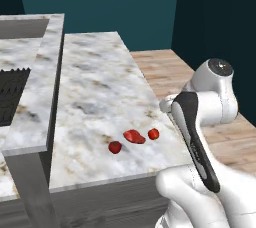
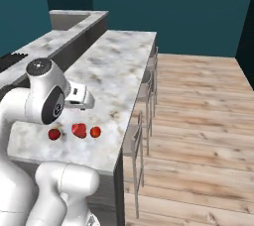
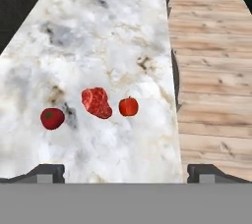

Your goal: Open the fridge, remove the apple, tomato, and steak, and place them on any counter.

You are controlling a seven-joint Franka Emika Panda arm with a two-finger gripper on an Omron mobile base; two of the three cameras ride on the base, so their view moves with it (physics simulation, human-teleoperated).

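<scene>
claw (image 3: 126, 171) fingers spread wide, empty, above the white-grey marbled stone table (image 3: 98, 36); flat irregular red steak (image 3: 96, 102) lies there between two small round red fruits, one of them a tomato

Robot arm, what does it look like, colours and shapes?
The arm is glossy white with rounded, bulbous segments, a black strip along one link, and dark grey round joint caps. The gripper has two small dark grey finger tips. No cables are visible, but there are small markings on a joint cap.

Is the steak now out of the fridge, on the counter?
Yes. The steak lies flat on the marbled counter.
</scene>
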